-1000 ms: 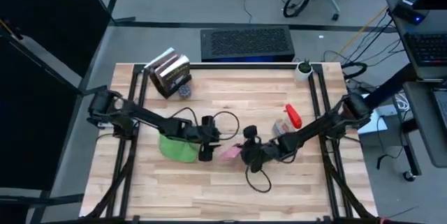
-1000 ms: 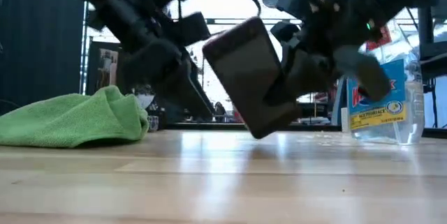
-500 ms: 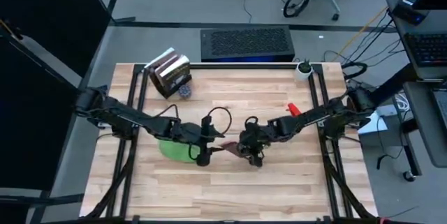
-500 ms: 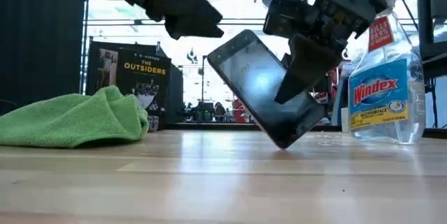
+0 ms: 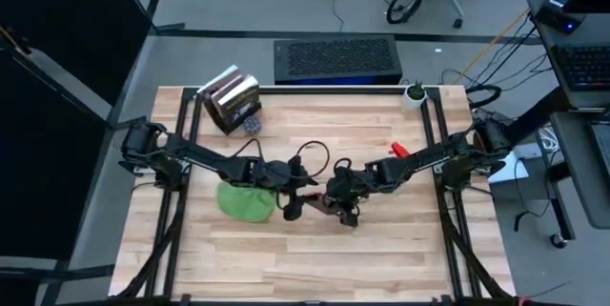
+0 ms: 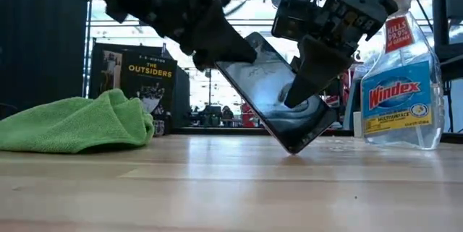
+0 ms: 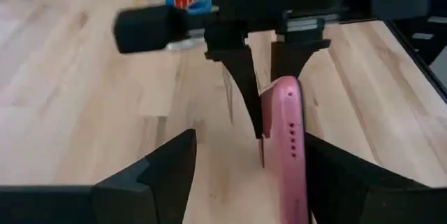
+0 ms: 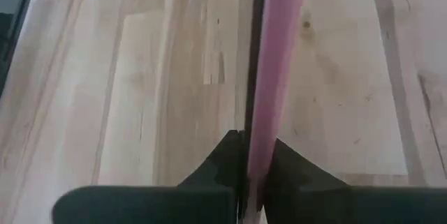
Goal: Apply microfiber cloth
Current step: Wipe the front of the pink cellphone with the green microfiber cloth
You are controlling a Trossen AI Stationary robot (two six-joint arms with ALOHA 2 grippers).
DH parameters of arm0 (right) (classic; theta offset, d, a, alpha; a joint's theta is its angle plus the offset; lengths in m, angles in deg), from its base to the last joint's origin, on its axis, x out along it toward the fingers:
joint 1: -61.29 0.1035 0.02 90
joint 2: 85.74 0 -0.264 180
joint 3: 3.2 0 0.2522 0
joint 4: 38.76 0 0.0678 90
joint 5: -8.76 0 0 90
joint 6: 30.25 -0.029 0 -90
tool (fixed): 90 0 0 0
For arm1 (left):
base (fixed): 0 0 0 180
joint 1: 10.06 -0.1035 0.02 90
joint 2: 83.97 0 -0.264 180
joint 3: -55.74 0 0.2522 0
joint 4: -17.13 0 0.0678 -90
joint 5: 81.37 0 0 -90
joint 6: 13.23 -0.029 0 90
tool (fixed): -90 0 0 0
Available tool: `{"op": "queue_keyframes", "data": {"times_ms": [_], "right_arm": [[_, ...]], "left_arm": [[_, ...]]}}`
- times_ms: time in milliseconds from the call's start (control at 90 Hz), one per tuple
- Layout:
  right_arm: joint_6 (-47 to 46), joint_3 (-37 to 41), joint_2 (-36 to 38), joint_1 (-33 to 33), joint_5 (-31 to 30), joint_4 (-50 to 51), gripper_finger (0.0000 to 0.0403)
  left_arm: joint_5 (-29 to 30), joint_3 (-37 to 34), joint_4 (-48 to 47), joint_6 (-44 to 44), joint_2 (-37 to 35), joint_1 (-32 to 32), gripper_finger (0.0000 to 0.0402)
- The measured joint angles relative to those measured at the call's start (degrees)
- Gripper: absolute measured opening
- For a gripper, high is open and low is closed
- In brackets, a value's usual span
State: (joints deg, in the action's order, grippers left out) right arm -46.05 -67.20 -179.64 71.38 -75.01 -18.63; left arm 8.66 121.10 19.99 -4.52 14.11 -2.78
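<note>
The bright green microfiber cloth (image 5: pixel 242 201) (image 6: pixel 76 123) lies bunched on the table left of centre, and no gripper touches it. Just right of it, a black-screened phone in a pink case (image 6: pixel 271 91) (image 7: pixel 288 140) stands tilted, with my right gripper (image 5: pixel 335 203) (image 8: pixel 253 154) shut on it. My left gripper (image 5: pixel 297 203) (image 7: pixel 248 147) is open at the phone's upper end, one finger on either side of the pink edge. My left gripper stands around the phone's upper end (image 7: pixel 286 98); whether a finger touches the case I cannot tell. My right gripper pinches the phone between its two fingers, one on the screen (image 6: pixel 307 80) and one on the pink back (image 8: pixel 276 133). The fingers slant down from the table's right. The phone leans with its lower corner (image 6: pixel 291 149) on the table.
A clear Windex spray bottle (image 6: pixel 401 87) with a red trigger (image 5: pixel 400 151) stands right of the phone, under my right arm. A stack of books (image 5: pixel 232 99) sits at the far left. Bare wood lies along the near edge.
My left gripper has risen from beside the cloth, then come down toward the table's right onto the phone's upper end. My right gripper has turned the phone and set it a little farther right, leaning on its lower corner. The cloth has stayed where it was.
</note>
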Motion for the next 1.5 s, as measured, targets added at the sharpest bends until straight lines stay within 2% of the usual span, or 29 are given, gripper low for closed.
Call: {"op": "queue_keyframes", "data": {"times_ms": [89,244,300,511,644,856,956,1089,1344,1500], "right_arm": [[0.1,0.0,0.0,0.0,-0.1,0.0,0.0015],[0.1,0.0,0.0,0.1,-0.8,0.3,0.0059],[0.5,0.1,0.0,0.1,-0.7,0.3,0.0078],[0.8,0.0,1.7,-0.4,-0.2,2.3,0.0143],[-0.1,0.0,5.2,-0.7,-0.5,3.2,0.0166],[0.9,0.0,9.2,-0.7,-5.4,2.0,0.0170],[2.1,0.0,8.7,-0.7,-8.4,0.7,0.0168],[4.3,0.0,6.5,-0.6,-10.7,-1.7,0.0167],[5.2,0.0,5.9,-0.6,-10.8,-3.1,0.0167],[6.3,0.0,5.9,-0.6,-10.8,-3.1,0.0167]], "left_arm": [[-0.3,1.1,-0.1,0.0,1.0,-0.1,0.0170],[-1.2,1.7,-2.8,-0.3,1.0,-0.2,0.0038],[-1.2,1.7,-3.7,-0.7,1.0,0.0,0.0018],[0.7,1.2,-7.5,1.7,0.9,1.6,0.0010],[4.1,-2.1,-4.2,6.6,0.9,3.6,0.0010],[3.5,-11.4,11.6,21.9,1.1,4.3,0.0010],[2.8,-13.5,13.8,28.3,1.1,3.6,0.0010],[2.8,-14.2,15.7,29.9,3.2,3.1,0.0011],[3.6,-14.2,15.1,29.6,6.6,2.1,0.0084],[3.6,-14.1,15.7,29.6,8.1,1.9,0.0107]]}}
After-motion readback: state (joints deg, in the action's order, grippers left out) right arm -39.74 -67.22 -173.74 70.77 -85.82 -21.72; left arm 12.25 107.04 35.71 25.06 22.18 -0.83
